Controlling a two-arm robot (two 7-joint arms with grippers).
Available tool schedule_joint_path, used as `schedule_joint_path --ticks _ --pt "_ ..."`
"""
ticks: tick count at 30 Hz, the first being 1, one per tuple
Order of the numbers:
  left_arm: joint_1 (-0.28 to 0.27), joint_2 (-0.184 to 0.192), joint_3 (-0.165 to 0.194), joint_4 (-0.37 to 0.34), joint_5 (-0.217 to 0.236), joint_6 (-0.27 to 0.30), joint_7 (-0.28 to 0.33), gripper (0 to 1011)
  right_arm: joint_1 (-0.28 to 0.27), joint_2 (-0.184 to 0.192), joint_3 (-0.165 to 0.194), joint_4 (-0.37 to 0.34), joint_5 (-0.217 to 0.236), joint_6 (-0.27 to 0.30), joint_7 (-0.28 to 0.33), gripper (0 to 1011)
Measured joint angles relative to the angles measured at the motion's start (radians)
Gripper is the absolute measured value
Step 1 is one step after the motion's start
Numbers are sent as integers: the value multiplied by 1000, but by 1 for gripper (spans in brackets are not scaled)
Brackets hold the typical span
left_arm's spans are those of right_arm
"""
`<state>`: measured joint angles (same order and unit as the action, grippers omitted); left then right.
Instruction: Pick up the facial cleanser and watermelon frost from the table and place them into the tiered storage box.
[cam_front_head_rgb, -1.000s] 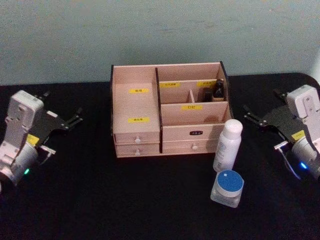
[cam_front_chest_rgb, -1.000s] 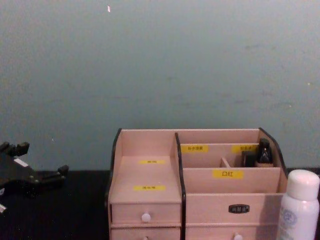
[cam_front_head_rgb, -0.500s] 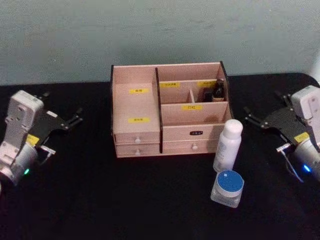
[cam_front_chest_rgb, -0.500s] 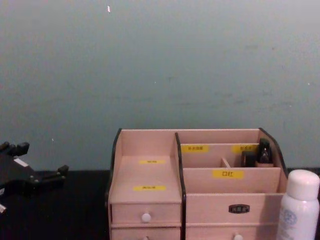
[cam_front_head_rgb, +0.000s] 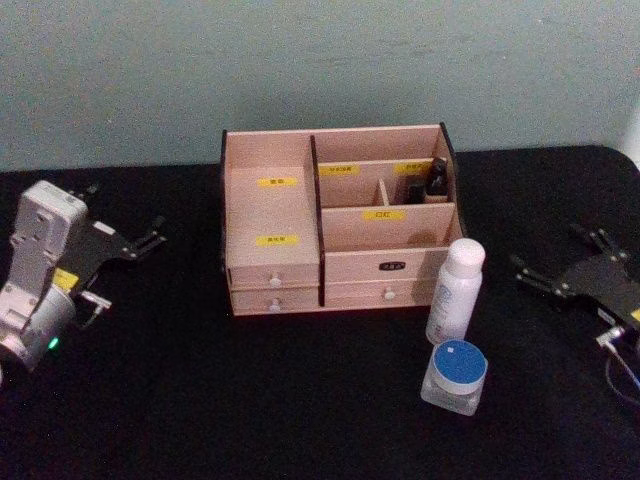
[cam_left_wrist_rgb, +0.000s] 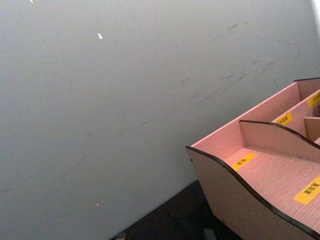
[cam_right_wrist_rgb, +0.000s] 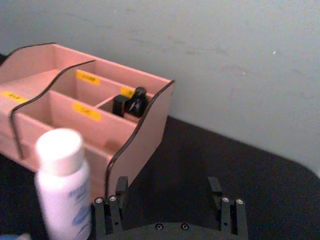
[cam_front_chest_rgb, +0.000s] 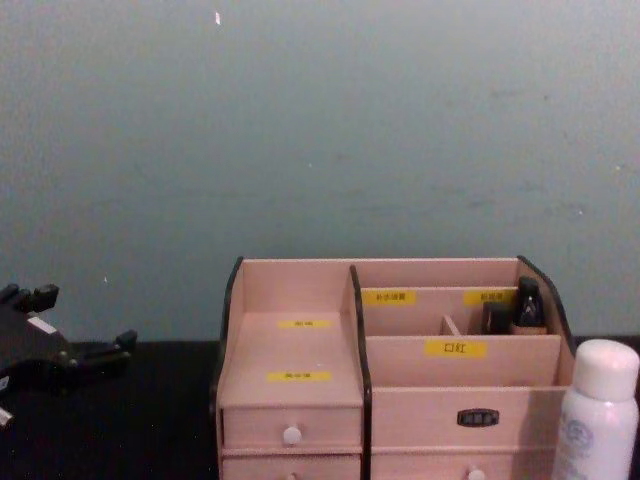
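The bottle (cam_front_head_rgb: 455, 290), white with a rounded cap, stands upright on the black bench (cam_front_head_rgb: 300, 400), just in front of the box's right-hand drawers. The blue-lidded jar (cam_front_head_rgb: 455, 375) sits just in front of the bottle, nearer the robot. The box (cam_front_head_rgb: 385, 228) stands at the middle of the bench against the wall, and two small dark items (cam_front_head_rgb: 435, 178) stand in its rear right compartment. The right claw (cam_front_head_rgb: 555, 255) hangs low over the bench, right of the bottle and apart from it, fingers spread wide with nothing between them. The left claw (cam_front_head_rgb: 122, 212) is well left of the box, also spread and empty.
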<state>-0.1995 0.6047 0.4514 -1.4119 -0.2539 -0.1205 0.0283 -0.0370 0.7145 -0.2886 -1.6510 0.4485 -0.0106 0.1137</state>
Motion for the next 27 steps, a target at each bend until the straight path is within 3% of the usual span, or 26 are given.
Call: schedule_joint_path --ticks 7,14,21,27 --pt "0 0 0 0 0 0 0 1001 -98 59 44 -97 53 57 65 1000" --pt "0 0 0 0 0 0 0 1001 -138 88 53 -166 69 112 118 1000" --pt "0 0 0 0 0 0 0 1001 -125 72 44 -201 74 199 129 1000" --pt "0 0 0 0 0 0 0 1001 -85 24 28 -210 73 278 114 1000"
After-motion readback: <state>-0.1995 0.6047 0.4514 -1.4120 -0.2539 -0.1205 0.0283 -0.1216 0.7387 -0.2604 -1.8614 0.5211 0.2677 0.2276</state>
